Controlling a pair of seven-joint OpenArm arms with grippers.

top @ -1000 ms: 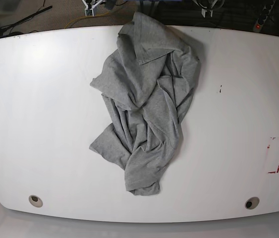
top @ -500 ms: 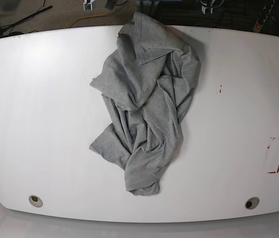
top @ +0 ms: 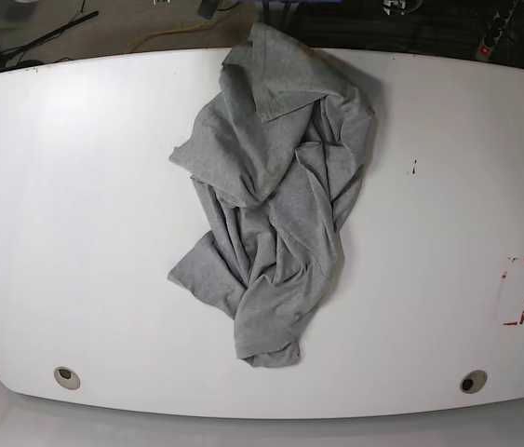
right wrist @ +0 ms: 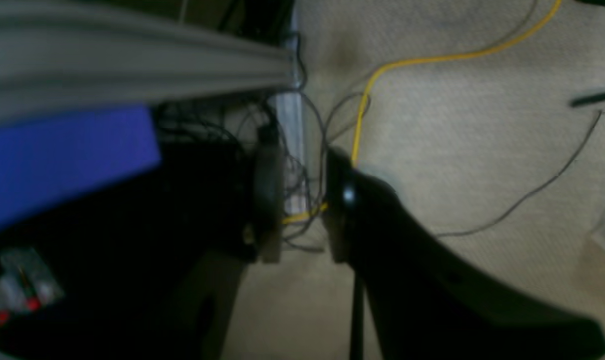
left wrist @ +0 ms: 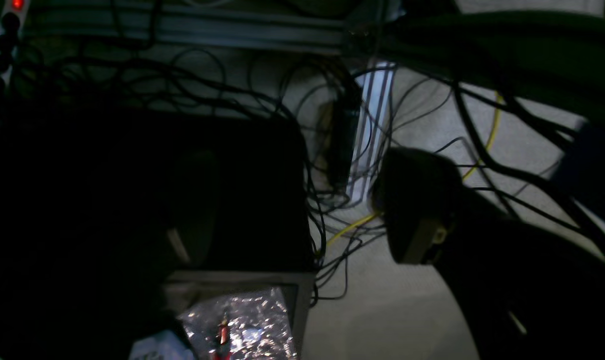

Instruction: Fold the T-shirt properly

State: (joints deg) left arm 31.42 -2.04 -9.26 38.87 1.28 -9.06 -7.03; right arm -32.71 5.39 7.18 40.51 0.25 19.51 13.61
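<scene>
A: Where does the T-shirt (top: 275, 200) lie?

B: In a crumpled heap on the white table (top: 75, 205). One end reaches the far edge near its middle, and the heap runs from there toward the near edge, stopping short of it. It sits roughly midway between the left and right edges.

A: Is any of the folding done?

B: None that shows. The cloth is bunched and twisted, with layers thrown over one another; no sleeve or hem lies flat. By the look of it, the whole job is left: spreading the shirt out, smoothing it, then making the folds.

A: And the arms?

B: Neither is over the table in the base view. Both wrist cameras look down at carpet and cables (left wrist: 332, 150) behind the table, so the arms appear to be parked off it.

A: What about the right gripper (right wrist: 300, 210)?

B: Its two dark fingers stand a little apart with a narrow gap between them. Only floor clutter and a yellow cable (right wrist: 432, 57) show through the gap; nothing is held.

A: The left gripper (left wrist: 302, 225)?

B: That view is very dark. One finger (left wrist: 417, 210) shows clearly, the other is lost in shadow at the left. The fingers seem set wide apart, with nothing between them but floor and wires.

A: So what comes first?

B: Probably bringing an arm over the heap to take an edge of the cloth.
</scene>
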